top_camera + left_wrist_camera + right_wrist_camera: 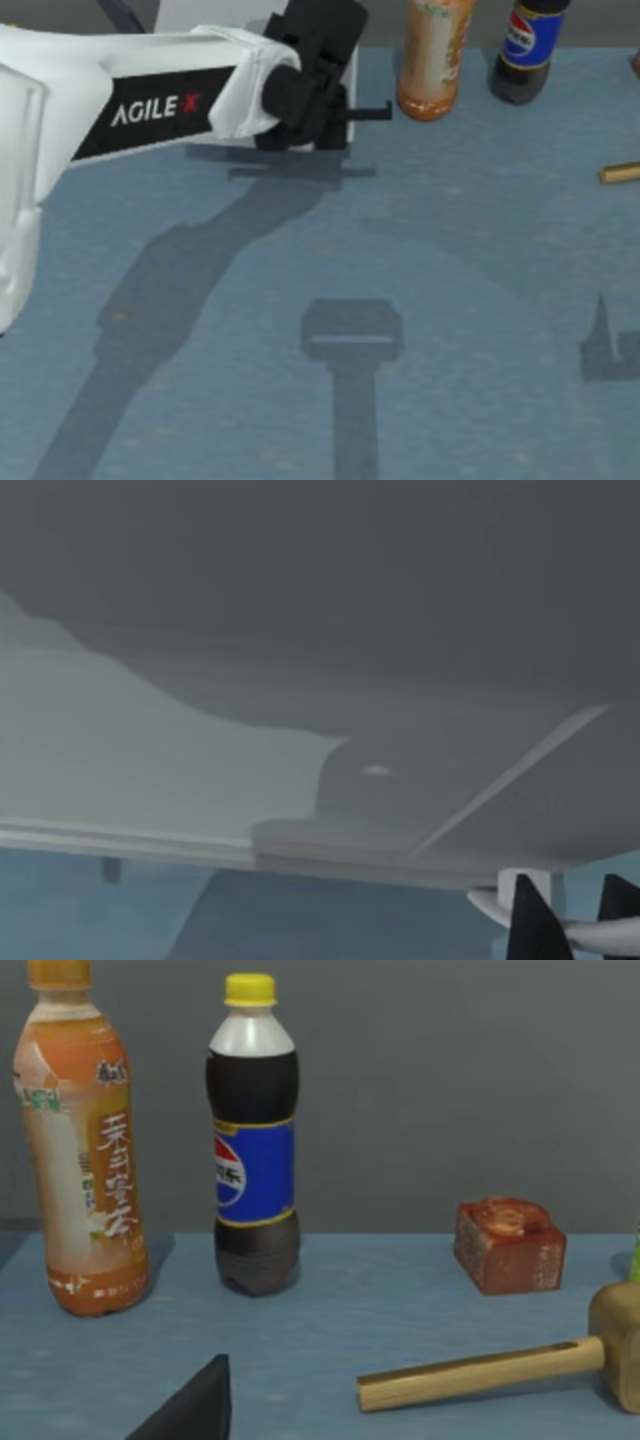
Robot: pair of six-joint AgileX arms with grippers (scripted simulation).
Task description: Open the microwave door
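Observation:
The microwave stands at the table's far edge, left of centre, mostly hidden under my left arm; only white bits of it show. In the left wrist view the microwave door fills the picture with its grey window and silver lower frame. The door's white handle runs between the two black fingers of my left gripper, which is shut on it. From above, that left gripper sits at the microwave's right front corner. My right gripper is outside the top view, low over the table's right side.
An orange tea bottle and a dark cola bottle stand just right of the microwave. A wooden mallet lies at the right edge, with a red block behind it. Arm shadows fall on the blue table.

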